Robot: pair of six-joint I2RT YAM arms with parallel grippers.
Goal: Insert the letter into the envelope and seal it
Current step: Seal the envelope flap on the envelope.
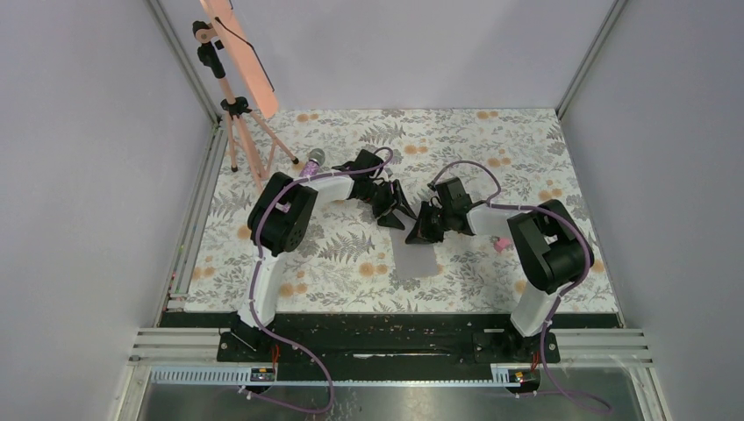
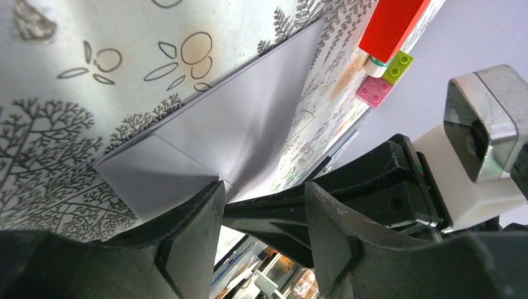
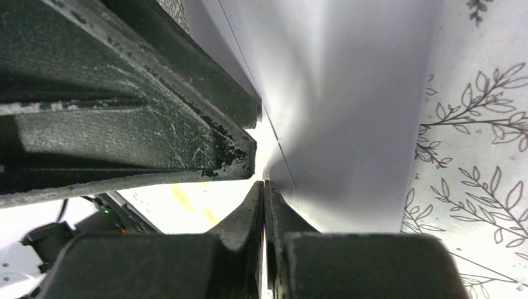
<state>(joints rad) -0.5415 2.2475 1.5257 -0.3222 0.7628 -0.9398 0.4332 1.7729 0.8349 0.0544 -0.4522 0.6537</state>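
Grey-lilac envelope (image 1: 421, 259) is lying on the surface (image 1: 351, 140), the letter out of sight, probably inside; the left tool (image 1: 399, 215) is hovering wide at its far edge while the right tool (image 1: 418, 234) is meeting the flap corner, its fingers closed, likely readying the seal

A tripod (image 1: 239, 132) stands at the far left corner of the flower-patterned table (image 1: 491, 140). A pink toy brick (image 2: 373, 91) touches a green brick (image 2: 398, 66), beside a red block (image 2: 393, 25).

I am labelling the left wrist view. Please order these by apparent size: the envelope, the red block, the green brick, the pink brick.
1. envelope
2. red block, partly cut off by the frame edge
3. green brick and pink brick: they look alike, so they are not ranked
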